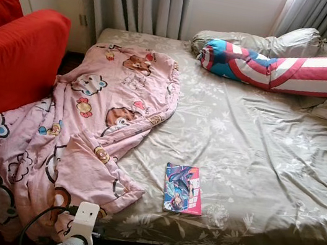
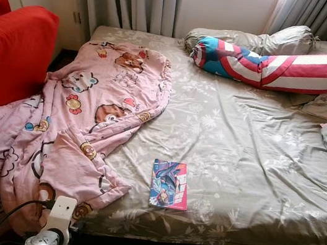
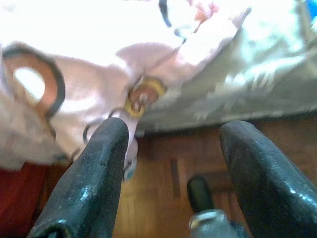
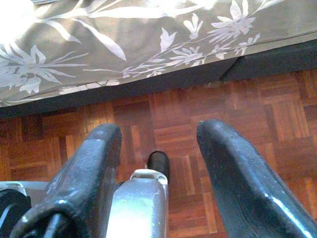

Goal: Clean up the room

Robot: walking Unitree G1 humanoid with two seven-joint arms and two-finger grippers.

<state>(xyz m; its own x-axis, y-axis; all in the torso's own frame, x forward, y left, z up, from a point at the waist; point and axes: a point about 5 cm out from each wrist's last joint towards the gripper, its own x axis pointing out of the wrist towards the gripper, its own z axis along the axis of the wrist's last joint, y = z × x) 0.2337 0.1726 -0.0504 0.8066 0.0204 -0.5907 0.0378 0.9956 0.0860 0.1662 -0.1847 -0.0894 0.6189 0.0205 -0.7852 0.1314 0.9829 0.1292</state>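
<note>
One bed [image 1: 260,145] with a grey-green floral sheet carries everything here. A pink cartoon-print blanket [image 1: 85,141] lies crumpled along the bed's left edge, spilling over the near left corner toward the floor and against a red sofa [image 1: 10,65] beside the bed. A colourful book [image 1: 183,189] lies flat near the bed's front edge, just beside the blanket's loose corner but apart from it. At the head edge, toward the far right corner, a red, white and blue bolster pillow [image 1: 279,69] rests against grey pillows [image 1: 290,43]. The left gripper [image 3: 173,163] hangs low before the near left corner, its jaws standing wide apart and holding nothing, the blanket's hem just beyond its fingers [image 3: 94,183]. The right gripper [image 4: 158,168] hangs over the wooden parquet floor [image 4: 247,114] below the bed's front edge, likewise spread open and empty.
</note>
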